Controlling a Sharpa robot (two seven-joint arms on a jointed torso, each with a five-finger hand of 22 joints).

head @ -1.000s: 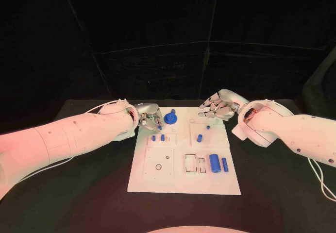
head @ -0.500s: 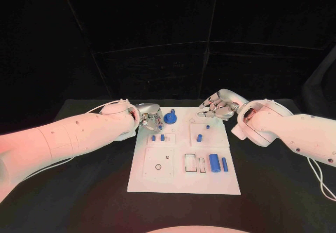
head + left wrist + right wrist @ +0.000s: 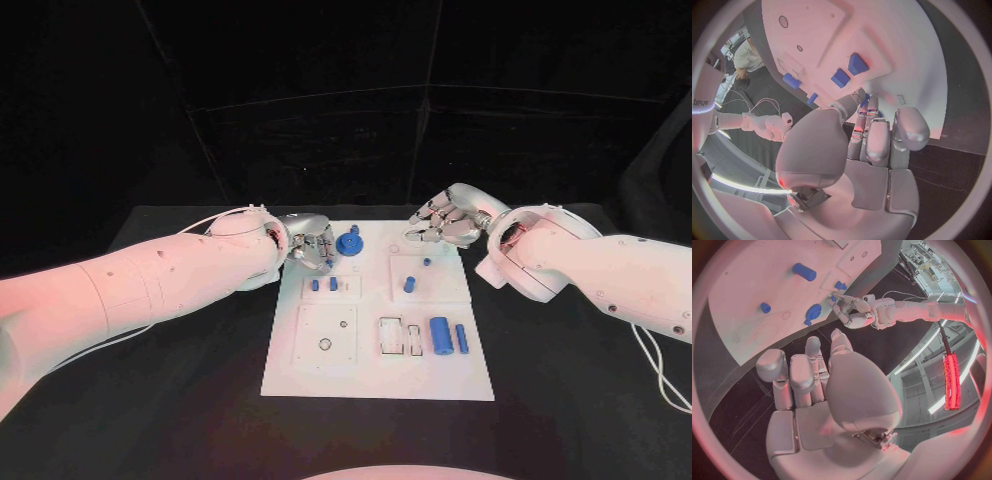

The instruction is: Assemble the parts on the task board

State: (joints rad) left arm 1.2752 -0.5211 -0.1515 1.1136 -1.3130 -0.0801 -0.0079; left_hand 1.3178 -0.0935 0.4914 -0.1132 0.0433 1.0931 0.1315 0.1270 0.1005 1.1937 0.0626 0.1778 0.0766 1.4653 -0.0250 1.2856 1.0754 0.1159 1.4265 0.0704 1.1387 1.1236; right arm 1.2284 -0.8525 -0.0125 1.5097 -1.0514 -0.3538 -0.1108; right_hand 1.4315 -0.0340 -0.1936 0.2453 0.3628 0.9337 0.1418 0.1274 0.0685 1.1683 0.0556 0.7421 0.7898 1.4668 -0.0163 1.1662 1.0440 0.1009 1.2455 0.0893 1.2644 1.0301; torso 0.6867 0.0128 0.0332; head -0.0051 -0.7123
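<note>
Black surface (image 3: 173,380) carries the task board (image 3: 378,375), where most blue parts (image 3: 441,336) lie unassembled, while the left robot hand (image 3: 307,246) is closed on a small blue part near the blue gear (image 3: 349,246) and the right robot hand (image 3: 449,222) is curled, holding nothing.

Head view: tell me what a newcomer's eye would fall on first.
The white task board in the middle of the black table stands out first, dotted with small blue parts. Next come the two silver hands at its far end: the left hand beside a blue gear-like part at the far left corner, the right hand hovering by the far right corner with its fingers curled in.
</note>
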